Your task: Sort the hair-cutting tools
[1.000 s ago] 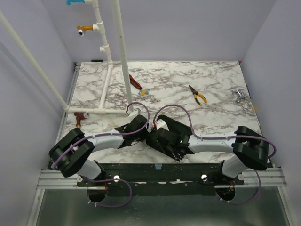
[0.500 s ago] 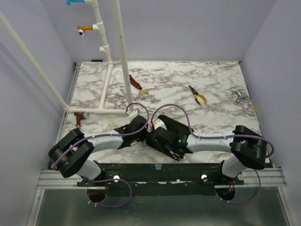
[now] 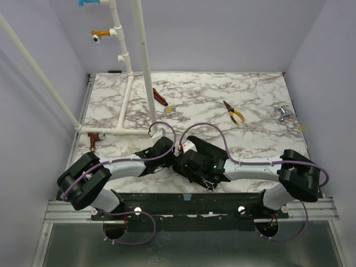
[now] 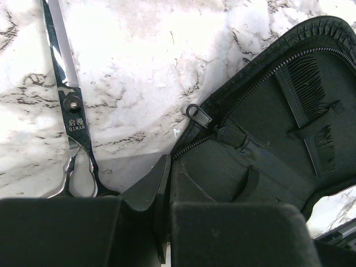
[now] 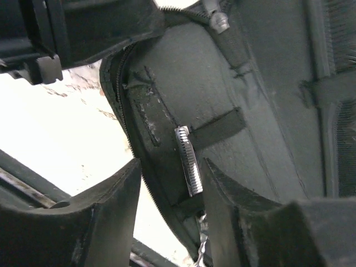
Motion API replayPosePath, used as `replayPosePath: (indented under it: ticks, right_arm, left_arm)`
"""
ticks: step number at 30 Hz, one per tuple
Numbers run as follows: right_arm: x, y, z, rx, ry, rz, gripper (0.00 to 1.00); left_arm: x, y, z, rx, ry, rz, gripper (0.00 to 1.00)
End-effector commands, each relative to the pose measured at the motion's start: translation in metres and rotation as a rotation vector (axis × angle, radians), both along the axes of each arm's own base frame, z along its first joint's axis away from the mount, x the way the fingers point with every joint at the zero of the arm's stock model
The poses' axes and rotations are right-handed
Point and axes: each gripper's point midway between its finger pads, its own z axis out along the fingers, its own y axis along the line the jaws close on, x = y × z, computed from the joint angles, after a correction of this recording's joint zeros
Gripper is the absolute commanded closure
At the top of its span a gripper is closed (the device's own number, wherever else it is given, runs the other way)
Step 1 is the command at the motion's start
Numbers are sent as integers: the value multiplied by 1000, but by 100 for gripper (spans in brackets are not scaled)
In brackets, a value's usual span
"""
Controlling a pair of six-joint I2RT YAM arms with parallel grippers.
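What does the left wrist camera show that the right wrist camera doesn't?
Only the left wrist view: silver scissors lying on the marble table beside the black zip case. Only the right wrist view: a serrated silver blade tucked under a strap inside the case, between the fingers of the open right gripper. Both: the open case and its zipper pull.

Soft, even light washes the marble tabletop [image 3: 194, 100].
Wrist views run murky: black case [image 4: 267, 139] swallows detail, near foreground blurs, scissors [image 4: 62, 58] glint.
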Motion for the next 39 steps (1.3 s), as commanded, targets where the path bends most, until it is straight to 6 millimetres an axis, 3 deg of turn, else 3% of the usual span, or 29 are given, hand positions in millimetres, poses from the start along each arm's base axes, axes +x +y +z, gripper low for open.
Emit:
replayPosePath:
  ticks: [1, 4, 6, 12, 16, 25, 39]
  right_arm:
    - [10, -10, 51, 136, -58, -191, 46]
    - [5, -28, 71, 232, -36, -329, 43]
    - [-3, -46, 71, 255, 3, -416, 43]
    - [-31, -87, 38, 240, 141, -600, 43]
    - [-38, -103, 27, 261, 169, -662, 45]
    - [-47, -99, 10, 238, 223, -648, 49]
    - [-45, -90, -5, 203, 223, -621, 51]
  left_arm:
    - [-24, 3, -20, 14, 84, -32, 100]
    - [-24, 7, -21, 11, 84, -13, 100]
    - [-25, 9, -23, 9, 86, 2, 100]
    - [-24, 13, -22, -1, 78, 37, 100]
    - [-24, 13, -22, -6, 78, 39, 100]
    - [-28, 9, -24, -5, 86, 24, 100]
    - [-29, 6, -25, 7, 81, 10, 100]
